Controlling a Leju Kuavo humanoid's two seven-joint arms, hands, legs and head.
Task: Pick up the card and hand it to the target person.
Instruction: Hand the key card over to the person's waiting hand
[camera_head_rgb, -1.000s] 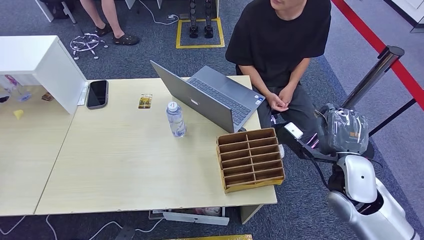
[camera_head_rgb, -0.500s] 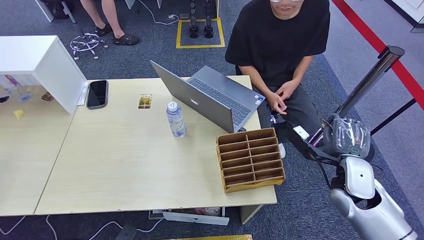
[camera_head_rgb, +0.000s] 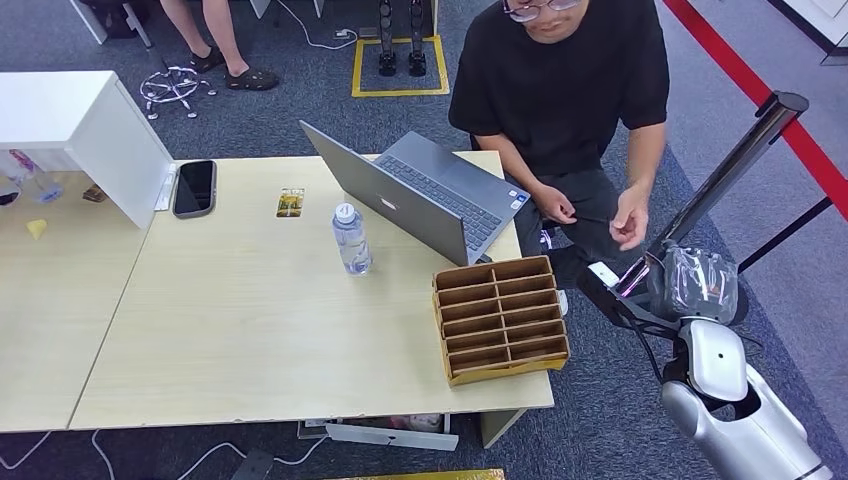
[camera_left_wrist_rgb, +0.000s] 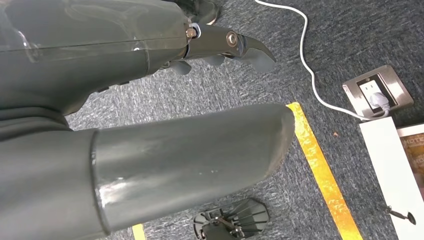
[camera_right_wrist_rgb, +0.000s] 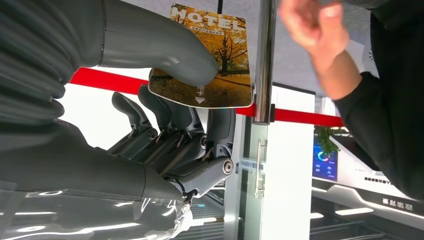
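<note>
Right hand (camera_right_wrist_rgb: 165, 145) pinching the card (camera_right_wrist_rgb: 210, 60) between thumb and the darker fingers, the rest of the fingers curled beneath; card printed with a tree scene and the word HOTEL, most of its face standing proud of the grip. From the head view, same right hand (camera_head_rgb: 612, 290) held out past the end of the worktop (camera_head_rgb: 250, 330), off the far side of the wooden divider tray (camera_head_rgb: 500, 318), card showing as a small white edge at the fingertips. Person's hand (camera_head_rgb: 630, 218) reaching down toward it, near but apart, not yet touching; in the right wrist view that hand (camera_right_wrist_rgb: 312, 22) just beside the card's free corner, blurred.

Left hand (camera_left_wrist_rgb: 220, 47) hanging low over carpet, holding nothing, fingers loosely spread.

Step in hand judged to be the handover itself, pickup done. To do it well: hold the arm steady and keep the pinch firm, leaving the exposed part of the card facing the approaching fingers. No pushing forward into the person's hand; better to let the person close the gap. Release only once the card is plainly gripped from the other side, opening thumb and fingers gently rather than snapping apart. Risk: letting go early would drop the card onto the carpet between robot and person. Metal barrier post (camera_head_rgb: 735, 165) close alongside, worth avoiding on any withdrawal.
</note>
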